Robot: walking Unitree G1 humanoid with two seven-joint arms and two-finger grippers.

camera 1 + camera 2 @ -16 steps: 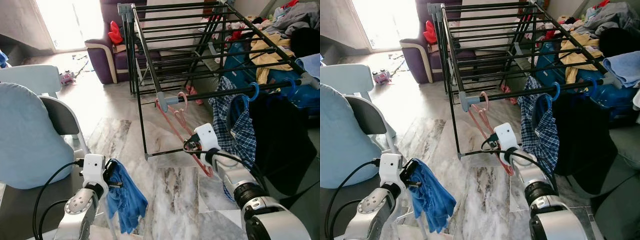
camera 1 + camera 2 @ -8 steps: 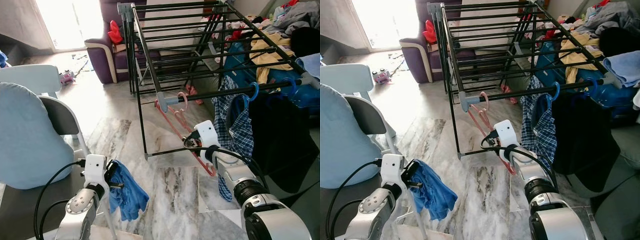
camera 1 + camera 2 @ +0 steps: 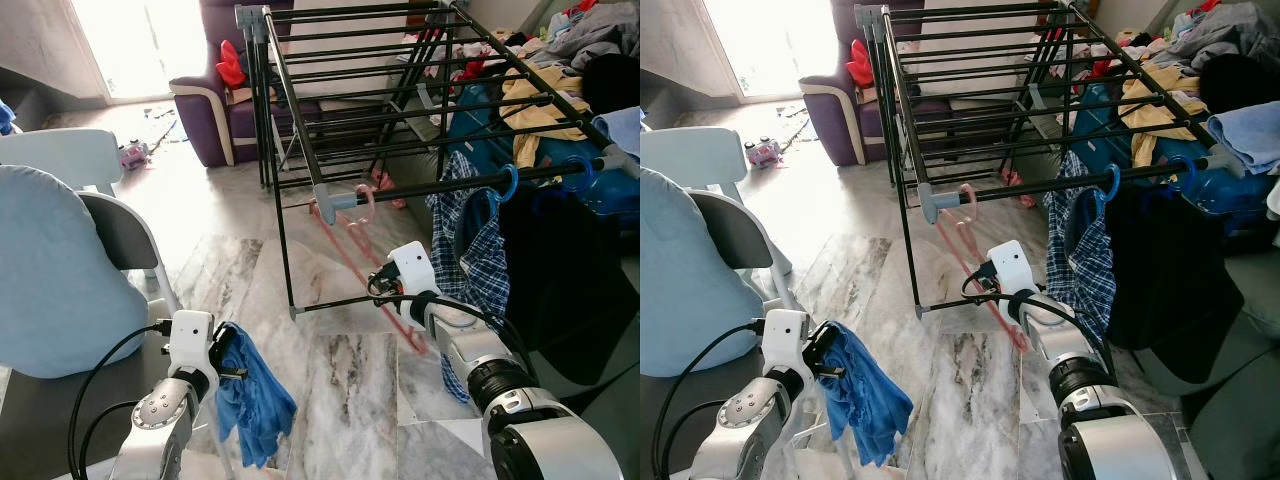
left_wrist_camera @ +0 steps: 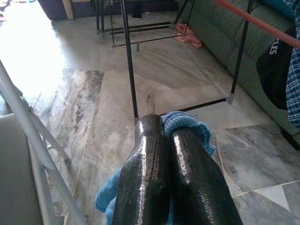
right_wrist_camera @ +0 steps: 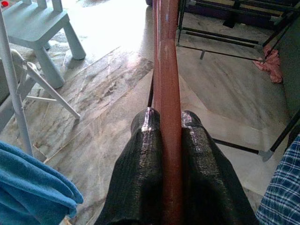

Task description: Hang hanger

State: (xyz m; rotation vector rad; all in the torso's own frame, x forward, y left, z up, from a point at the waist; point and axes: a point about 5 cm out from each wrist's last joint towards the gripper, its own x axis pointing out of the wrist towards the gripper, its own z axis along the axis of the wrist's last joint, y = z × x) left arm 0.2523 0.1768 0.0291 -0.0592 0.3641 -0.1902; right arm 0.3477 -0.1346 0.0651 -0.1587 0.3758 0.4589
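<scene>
Fingers (image 4: 150, 178) of the left hand (image 4: 171, 136), glossy black, press together on a crumpled blue cloth (image 3: 255, 395) that droops from them low on the robot's left; most of the cloth sits behind the fingers in the left wrist view. Beside it stands a grey folding chair (image 3: 120, 235) carrying a pale blue cushion (image 3: 50, 275), cut off by the frame edge.

To the right, the right hand (image 5: 168, 124) has its rough black fingers clamped on one thin arm of a pink hanger (image 3: 355, 250). The hand itself sits behind its white wrist block in the eye views, so the grip reads only from the wrist view, where the smooth reddish bar runs straight up between the fingers. The hanger is a slim triangle with a curled hook; its hook rests at the grey end fitting of the front rail of a black metal rack (image 3: 400, 110), and its body slants down from there to the hand. Its lower tip looks blurred.

Further along that rail hang a blue checked shirt (image 3: 480, 265) and a black garment (image 3: 565, 280) on blue hooks. The floor (image 3: 250, 260) is glossy veined marble. Beyond the rack stand a purple armchair (image 3: 215, 100) and a heap of mixed laundry (image 3: 590, 40), hard to sort out.
</scene>
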